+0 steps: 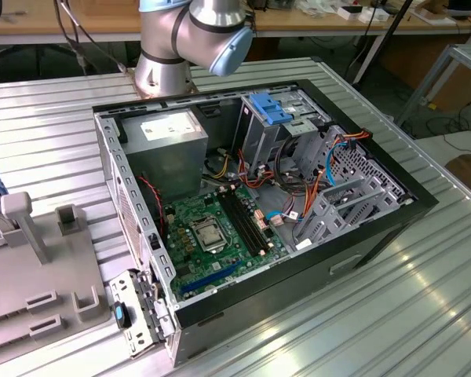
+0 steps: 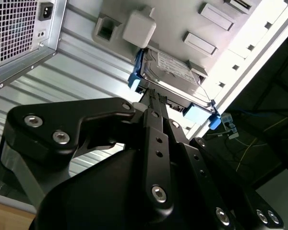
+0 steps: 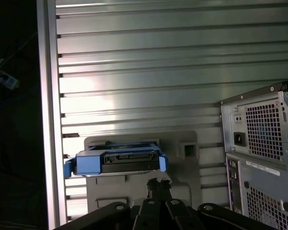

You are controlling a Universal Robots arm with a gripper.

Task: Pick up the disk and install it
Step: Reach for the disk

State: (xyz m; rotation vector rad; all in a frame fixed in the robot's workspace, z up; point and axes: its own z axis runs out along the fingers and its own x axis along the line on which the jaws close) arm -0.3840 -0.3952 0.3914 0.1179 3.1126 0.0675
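One open case lies on its side on the ribbed worktop. It holds one green board flat on its floor and one grey supply box in the corner nearest the arm. Beside that box is one metal cage with blue tabs. Loose red, orange and blue cables run between cage and board.

At the exterior view's left, apart from the case, one grey holder lies on the worktop. The single disk stands on edge in this holder, with blue rails at both ends and its connector edge turned towards the hand.

The hand is near the disk, its tips drawn together and clamped on nothing. In the first wrist view a strip of holder shows between the tips and the disk. In both wrist views the rear of the case stands off to one side, well apart from the holder.
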